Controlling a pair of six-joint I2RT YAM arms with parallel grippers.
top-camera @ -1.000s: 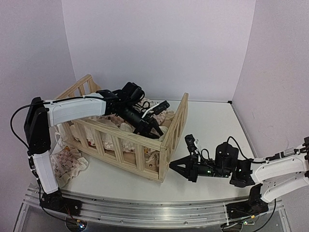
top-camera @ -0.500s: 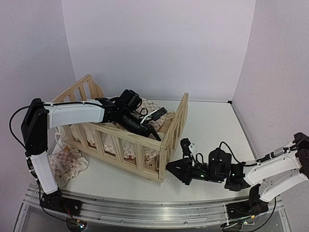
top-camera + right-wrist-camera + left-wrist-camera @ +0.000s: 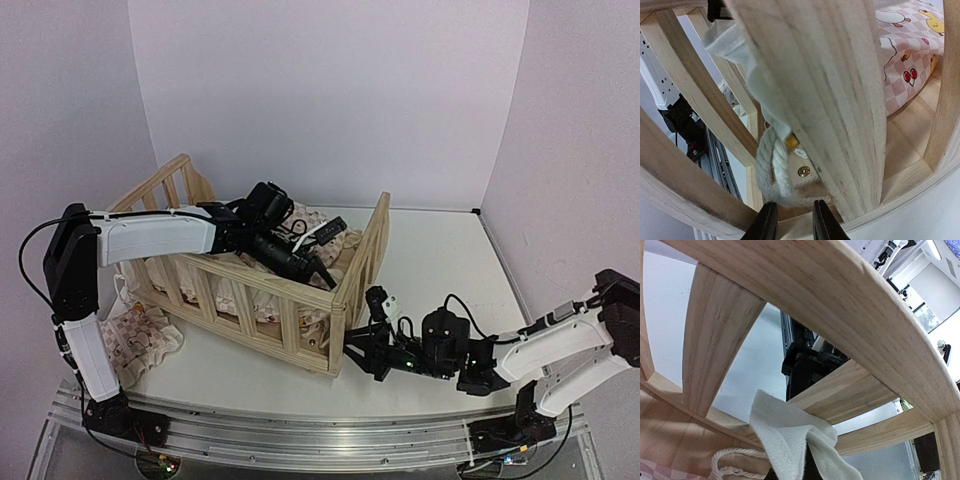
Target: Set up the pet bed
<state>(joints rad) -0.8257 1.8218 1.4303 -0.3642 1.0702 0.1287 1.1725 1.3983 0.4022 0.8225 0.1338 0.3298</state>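
The pet bed's pine frame (image 3: 250,290) stands at the left with the duck-print cushion (image 3: 140,335) partly inside and partly spilling out at the near left. My left gripper (image 3: 318,268) reaches inside the bed towards its right end. In the left wrist view it (image 3: 807,467) is shut on a white tie strap (image 3: 785,435) beside a slat, a rope loop (image 3: 732,462) next to it. My right gripper (image 3: 352,352) is at the bed's near right corner. Its jaws (image 3: 794,220) stand slightly open just below a hanging rope loop (image 3: 772,170) by the corner post (image 3: 830,100). The cushion (image 3: 905,45) shows behind.
Bare white table (image 3: 440,260) lies to the right of the bed. The purple walls close in behind and on both sides. The metal rail (image 3: 300,435) with the arm bases runs along the near edge. A brass snap (image 3: 803,172) sits on the frame near the rope.
My right arm has moved left to the bed's near right corner and its jaws have parted. My left gripper has sunk a little lower inside the bed, still shut.
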